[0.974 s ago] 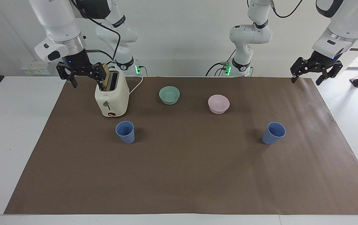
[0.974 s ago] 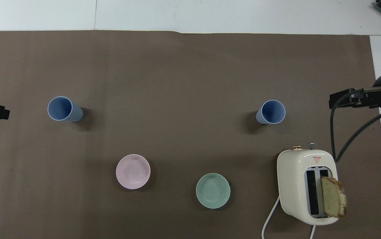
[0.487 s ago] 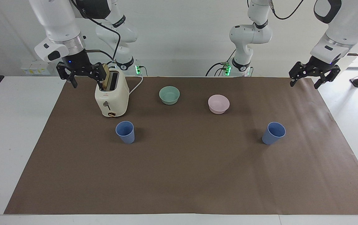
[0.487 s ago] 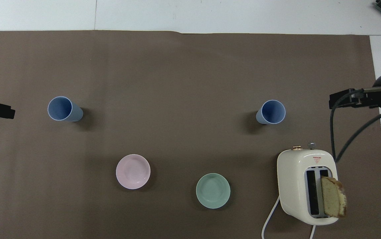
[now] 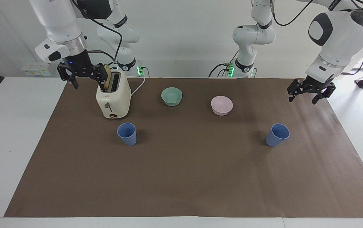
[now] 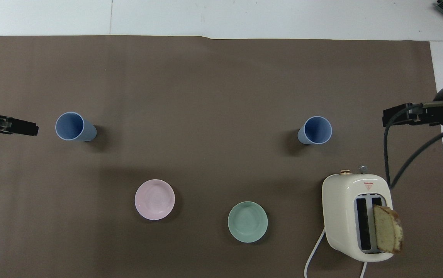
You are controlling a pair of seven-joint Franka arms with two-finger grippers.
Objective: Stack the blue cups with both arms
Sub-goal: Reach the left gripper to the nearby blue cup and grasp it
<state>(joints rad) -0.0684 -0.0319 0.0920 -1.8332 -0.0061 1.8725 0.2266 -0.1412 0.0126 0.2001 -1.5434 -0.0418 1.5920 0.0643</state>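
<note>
Two blue cups stand upright on the brown mat. One blue cup [image 5: 277, 135] [image 6: 73, 126] is toward the left arm's end, the other blue cup [image 5: 127, 133] [image 6: 314, 130] toward the right arm's end. My left gripper [image 5: 302, 100] [image 6: 28, 128] hangs open over the mat beside the first cup, a short gap from it, holding nothing. My right gripper [image 5: 88, 83] [image 6: 389, 117] waits open and empty in the air, over the mat's edge at its own end, up beside the toaster.
A cream toaster [image 5: 113, 98] [image 6: 354, 216] with a bread slice [image 6: 387, 233] in one slot stands near the right arm, its white cord trailing toward the robots. A mint-green bowl [image 5: 172, 96] and a pink bowl [image 5: 221, 105] sit nearer to the robots than the cups.
The left gripper has come down and moved in over the mat toward the cup at its end. The right arm, both cups and the bowls have stayed put.
</note>
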